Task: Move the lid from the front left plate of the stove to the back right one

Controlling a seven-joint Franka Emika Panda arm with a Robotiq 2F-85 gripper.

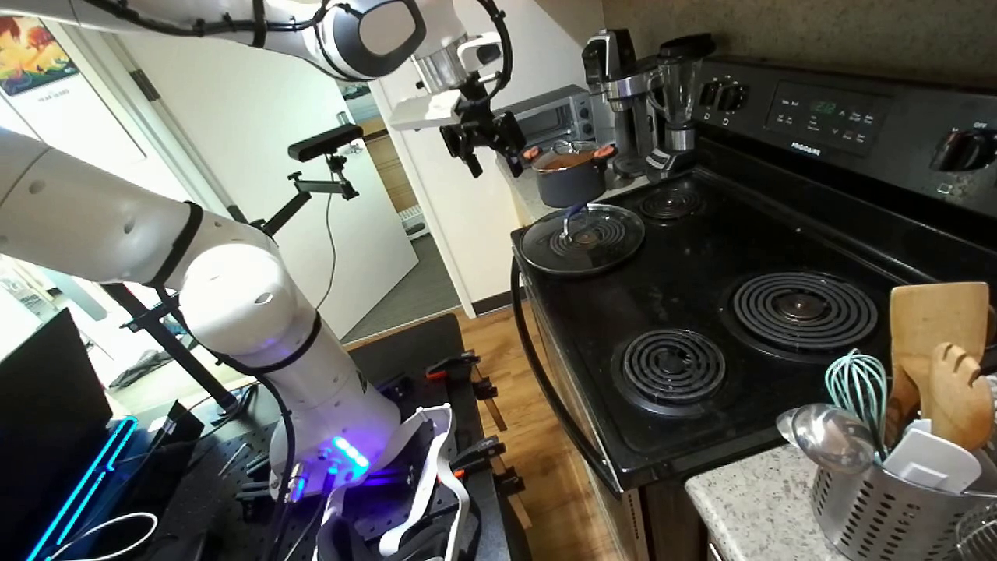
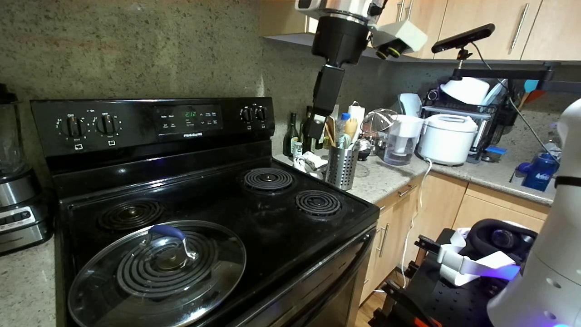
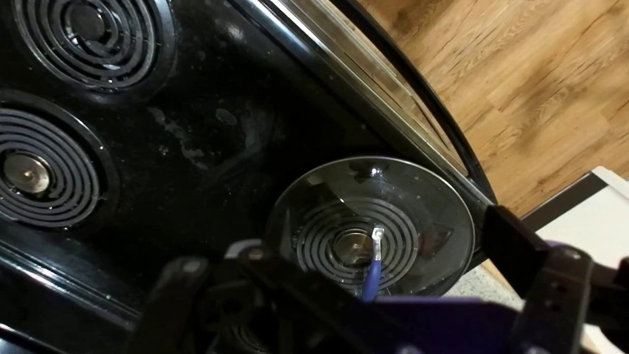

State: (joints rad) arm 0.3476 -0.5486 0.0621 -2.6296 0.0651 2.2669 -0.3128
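Note:
The glass lid [image 2: 218,236] with a blue handle [image 2: 167,231] lies on the front left plate of the stove. Its coil shows through the glass. The lid also shows in an exterior view [image 1: 537,248] and in the wrist view [image 3: 432,196]. The back right plate [image 2: 268,178] is bare; it also shows in an exterior view [image 1: 806,308] and in the wrist view [image 3: 29,172]. My gripper [image 1: 495,164] is open and empty, high above the stove and apart from the lid. In the wrist view the lid shows below, between the fingers [image 3: 385,238].
The front right plate [image 2: 318,203] is bare. A dark pot with orange handles [image 1: 572,185], a coffee maker and a blender [image 1: 676,101] stand past the stove's left side. A steel utensil holder [image 2: 341,168] stands on the counter at the right. The control panel [image 2: 190,120] rises behind.

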